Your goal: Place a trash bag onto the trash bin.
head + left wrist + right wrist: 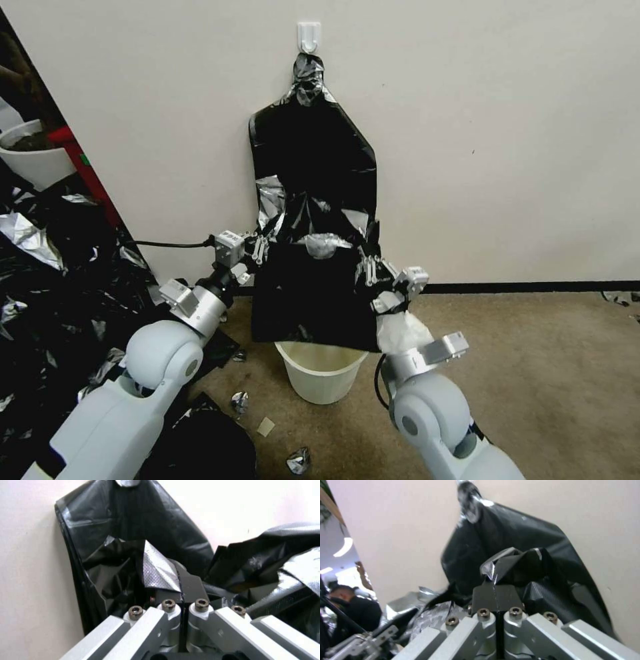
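Head view: near the robot, litter scraps [298, 460] on the floor [533, 373], then the bin [321, 372] upright between the two arms, unlined. Just above it hangs the bag [310, 300], spread flat between both tools; its lower edge overlaps the bin's far rim but isn't in or around it. Left tool [261, 249] pinches the bag's upper left corner, right tool [369, 269] the upper right; both wrist views show pads closed tight on black film. Behind, a thick bag stack [313, 153] hangs from a wall hook [309, 35]. Done: bag picked and held out. Left: open its mouth, lower over rim, fold it down.
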